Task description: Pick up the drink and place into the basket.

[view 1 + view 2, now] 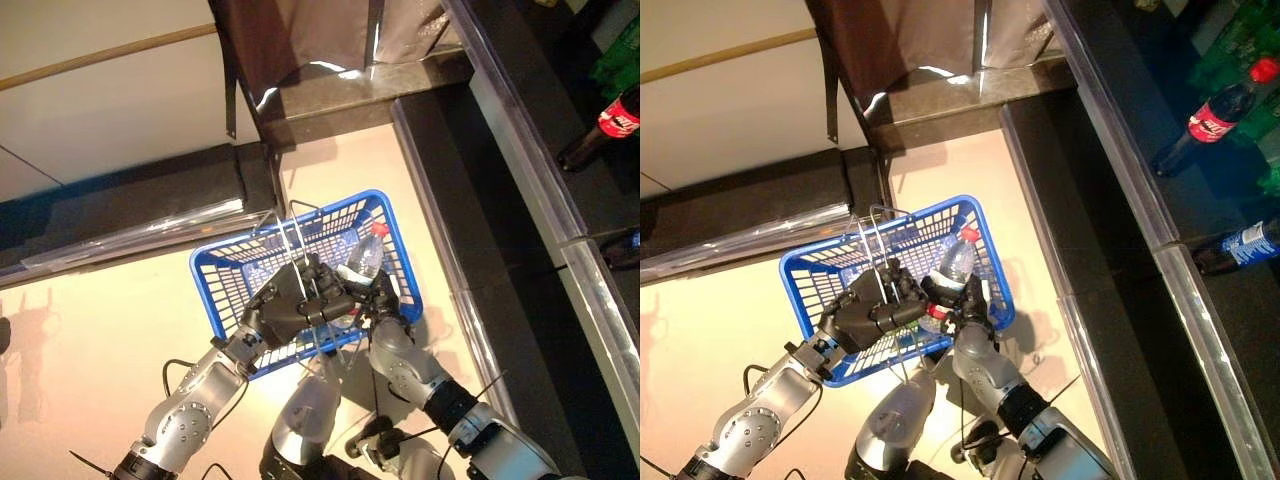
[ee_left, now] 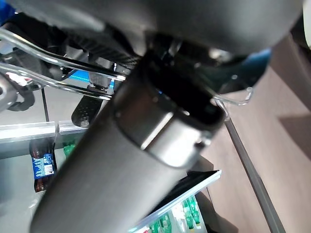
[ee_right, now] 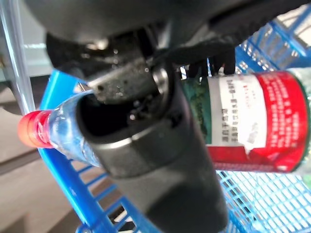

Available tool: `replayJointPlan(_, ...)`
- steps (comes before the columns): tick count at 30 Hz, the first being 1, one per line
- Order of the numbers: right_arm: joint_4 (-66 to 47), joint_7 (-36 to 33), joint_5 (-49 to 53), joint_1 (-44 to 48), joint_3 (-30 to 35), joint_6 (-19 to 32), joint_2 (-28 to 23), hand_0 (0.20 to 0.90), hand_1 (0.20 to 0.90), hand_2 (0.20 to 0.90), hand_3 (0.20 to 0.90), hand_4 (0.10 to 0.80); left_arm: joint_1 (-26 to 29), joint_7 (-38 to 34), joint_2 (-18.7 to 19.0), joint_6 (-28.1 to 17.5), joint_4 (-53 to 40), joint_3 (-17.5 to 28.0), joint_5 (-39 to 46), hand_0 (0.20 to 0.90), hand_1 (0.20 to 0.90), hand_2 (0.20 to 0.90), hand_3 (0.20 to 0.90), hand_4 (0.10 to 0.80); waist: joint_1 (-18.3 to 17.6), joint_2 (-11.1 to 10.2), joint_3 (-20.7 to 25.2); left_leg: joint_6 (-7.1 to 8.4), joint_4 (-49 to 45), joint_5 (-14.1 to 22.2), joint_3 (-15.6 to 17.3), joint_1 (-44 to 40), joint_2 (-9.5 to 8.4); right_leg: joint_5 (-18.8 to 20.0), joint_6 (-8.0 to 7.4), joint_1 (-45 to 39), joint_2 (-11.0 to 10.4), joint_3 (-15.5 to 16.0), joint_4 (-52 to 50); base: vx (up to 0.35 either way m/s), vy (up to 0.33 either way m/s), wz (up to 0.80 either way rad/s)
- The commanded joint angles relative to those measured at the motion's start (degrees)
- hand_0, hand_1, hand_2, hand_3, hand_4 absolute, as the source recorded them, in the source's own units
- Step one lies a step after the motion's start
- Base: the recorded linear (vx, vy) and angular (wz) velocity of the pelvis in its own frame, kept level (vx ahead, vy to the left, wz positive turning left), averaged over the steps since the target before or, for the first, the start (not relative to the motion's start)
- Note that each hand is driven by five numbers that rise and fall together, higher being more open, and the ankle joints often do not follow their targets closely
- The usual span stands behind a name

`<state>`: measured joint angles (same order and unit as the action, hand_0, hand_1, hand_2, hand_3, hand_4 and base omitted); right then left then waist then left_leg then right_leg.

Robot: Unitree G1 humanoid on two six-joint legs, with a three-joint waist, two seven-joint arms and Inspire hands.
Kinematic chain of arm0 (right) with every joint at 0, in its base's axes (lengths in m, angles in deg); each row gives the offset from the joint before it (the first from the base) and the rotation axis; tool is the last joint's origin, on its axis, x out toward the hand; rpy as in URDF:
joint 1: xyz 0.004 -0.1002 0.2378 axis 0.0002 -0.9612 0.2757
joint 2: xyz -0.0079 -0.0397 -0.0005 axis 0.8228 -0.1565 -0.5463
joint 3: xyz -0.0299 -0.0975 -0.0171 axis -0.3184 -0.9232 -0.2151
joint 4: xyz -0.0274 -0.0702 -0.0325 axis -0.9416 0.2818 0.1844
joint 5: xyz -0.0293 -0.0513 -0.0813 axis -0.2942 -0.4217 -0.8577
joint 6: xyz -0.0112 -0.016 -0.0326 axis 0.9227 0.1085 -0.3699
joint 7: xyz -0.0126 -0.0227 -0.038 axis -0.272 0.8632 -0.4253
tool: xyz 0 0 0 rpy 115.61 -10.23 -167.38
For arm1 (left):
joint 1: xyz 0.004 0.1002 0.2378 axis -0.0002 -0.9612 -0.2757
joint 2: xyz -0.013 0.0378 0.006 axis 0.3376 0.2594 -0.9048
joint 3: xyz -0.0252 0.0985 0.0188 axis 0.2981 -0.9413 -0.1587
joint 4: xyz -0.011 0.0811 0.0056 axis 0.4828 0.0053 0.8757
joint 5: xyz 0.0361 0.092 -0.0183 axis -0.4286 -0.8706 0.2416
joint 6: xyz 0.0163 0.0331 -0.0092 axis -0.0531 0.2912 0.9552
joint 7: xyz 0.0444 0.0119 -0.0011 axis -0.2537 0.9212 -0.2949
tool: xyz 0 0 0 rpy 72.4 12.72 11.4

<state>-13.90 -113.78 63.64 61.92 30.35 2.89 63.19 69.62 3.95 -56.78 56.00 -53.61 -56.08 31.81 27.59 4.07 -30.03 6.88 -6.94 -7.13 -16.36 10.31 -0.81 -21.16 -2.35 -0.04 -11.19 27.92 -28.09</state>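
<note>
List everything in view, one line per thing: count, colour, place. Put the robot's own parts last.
basket: one, blue plastic mesh with wire handles, hanging from the left hand above the pale floor in front of the robot.
water bottle: one, clear with a red cap and red label, over the basket's right side, in the right hand.
cola bottle: one, dark with a red label, on the dark shelf at upper right.
blue-label bottle: one, dark, standing on the same shelf, lower down.
left robot hand: dark, curled round the basket's wire handles.
right robot hand: dark, curled round the water bottle.
</note>
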Motion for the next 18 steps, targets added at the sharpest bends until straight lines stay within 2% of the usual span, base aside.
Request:
replayJointPlan(1,-3.9,1.8,-4.4,8.6,-3.5,6.1,7.5,0.3,0.3,0.3,0.2,0.1,7.9,8.0,-5.3,-6.0,-19.8,-0.4,4.3,0.3,0.3,0.3,0.2,0.1,-1.2,-1.6,7.3,-2.62,-2.5,4.0,-2.0,-0.7,-3.47,12.1,1.76,-2.3,4.0,0.1,10.9,0.0,0.0,0.0)
replayJointPlan(8,1.2,3.4,0.2,9.7,-2.4,5.4,6.7,0.3,0.3,0.3,0.2,0.1,8.7,9.4,-5.3,-4.7,-19.1,-0.7,3.6,0.3,0.3,0.3,0.2,0.1,-1.1,-1.3,7.4,-2.86,-1.8,3.6,-2.0,-0.5,-3.39,12.3,1.63,-1.4,3.6,0.6,10.6,0.0,0.0,0.0)
replayJointPlan(11,5.2,6.1,5.6,11.3,-1.1,4.5,6.3,0.3,0.3,0.3,0.2,0.1,9.5,10.6,-5.0,-3.2,-18.8,-0.9,4.4,0.3,0.3,0.3,0.2,0.1,-0.8,-1.3,7.3,-2.94,-1.9,3.7,-2.1,-0.2,-3.48,12.4,1.7,-1.3,3.4,0.9,10.3,0.0,0.0,0.0)
replayJointPlan(18,18.2,19.3,20.8,15.6,4.0,1.7,4.9,0.3,0.3,0.3,0.2,0.1,12.1,11.9,-3.6,0.3,-18.4,-1.7,6.7,0.3,0.3,0.3,0.2,0.1,0.2,-1.2,7.1,-3.11,-2.6,3.9,-2.5,0.0,-3.49,12.4,1.74,-0.9,2.5,2.0,8.9,0.033,-0.009,0.05)
